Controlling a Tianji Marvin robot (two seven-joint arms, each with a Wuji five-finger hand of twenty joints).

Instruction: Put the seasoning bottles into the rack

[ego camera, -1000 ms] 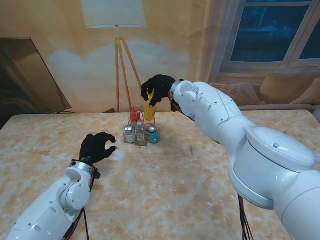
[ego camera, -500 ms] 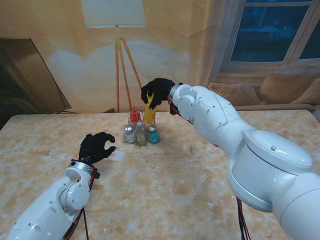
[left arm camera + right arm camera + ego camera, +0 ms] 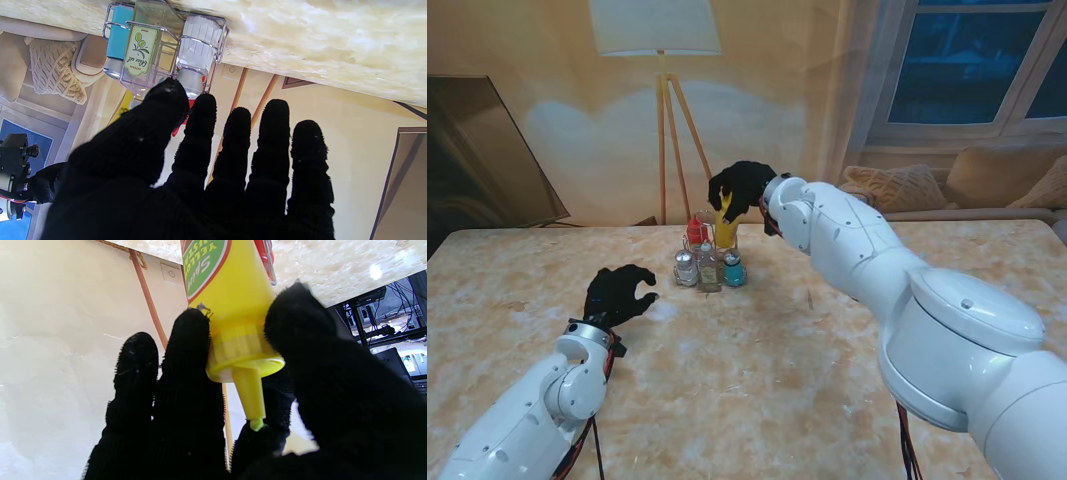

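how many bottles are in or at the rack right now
5: the yellow mustard bottle in the right hand at the back, red bottle beside it, white shaker, oil bottle, blue shaker in front.

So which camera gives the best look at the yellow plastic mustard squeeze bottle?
The right wrist view: the yellow plastic mustard squeeze bottle fills it, label, cap and nozzle sharp, pinched by the right robot hand. The stand view shows it small at the wire rack. The left wrist view catches only a yellow sliver.
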